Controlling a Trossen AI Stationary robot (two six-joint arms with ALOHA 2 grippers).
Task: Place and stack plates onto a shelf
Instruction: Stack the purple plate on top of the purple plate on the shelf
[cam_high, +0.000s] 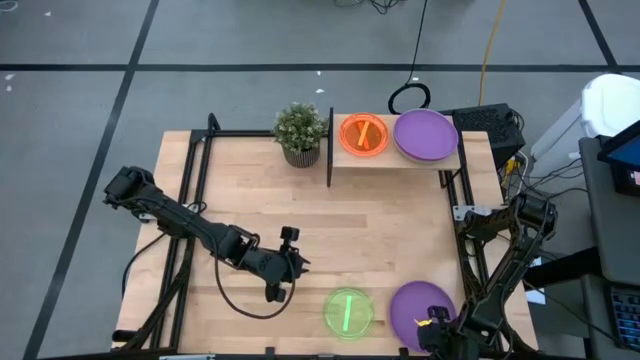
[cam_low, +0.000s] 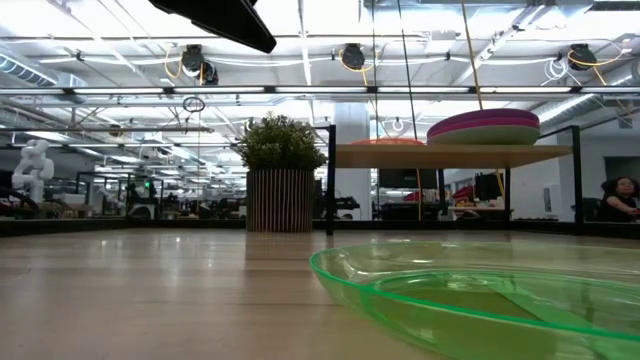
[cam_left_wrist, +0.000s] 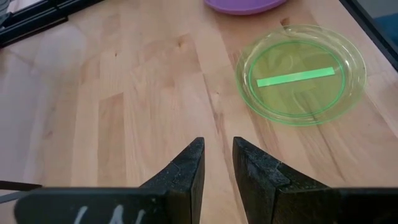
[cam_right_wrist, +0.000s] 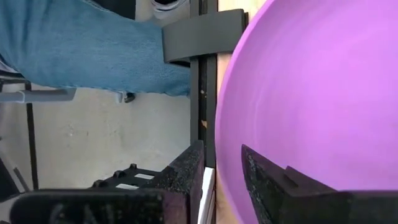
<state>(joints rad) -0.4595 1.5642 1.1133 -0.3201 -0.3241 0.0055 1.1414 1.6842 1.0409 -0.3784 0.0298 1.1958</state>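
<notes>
A purple plate (cam_high: 418, 305) lies flat near the table's near right corner. My right gripper (cam_right_wrist: 222, 165) is open at its near rim, one finger over the plate and one outside it. A lime green plate (cam_high: 348, 312) lies to the left of the purple one. My left gripper (cam_left_wrist: 217, 155) hovers narrowly open over bare wood left of the green plate (cam_left_wrist: 301, 73), with nothing between its fingers. On the shelf (cam_high: 395, 160) at the far edge rest an orange plate (cam_high: 364, 135) and a purple plate (cam_high: 426, 135), which lies on top of another plate (cam_low: 485, 135). My right gripper has the purple plate's rim (cam_right_wrist: 219, 155) between its two fingers, which slant down from the table's right side. A strip of gap shows between the outer finger (cam_right_wrist: 186, 174) and the rim. Whether the inner finger (cam_right_wrist: 273, 183) touches the plate I cannot tell.
A potted plant (cam_high: 300, 133) stands beside the shelf's black upright edge (cam_high: 330, 140). The purple plate lies close to the table's black frame (cam_right_wrist: 202, 93). Beyond that edge shows a person's leg in jeans (cam_right_wrist: 93, 43). Bare wood spreads across the table's middle (cam_high: 330, 220).
</notes>
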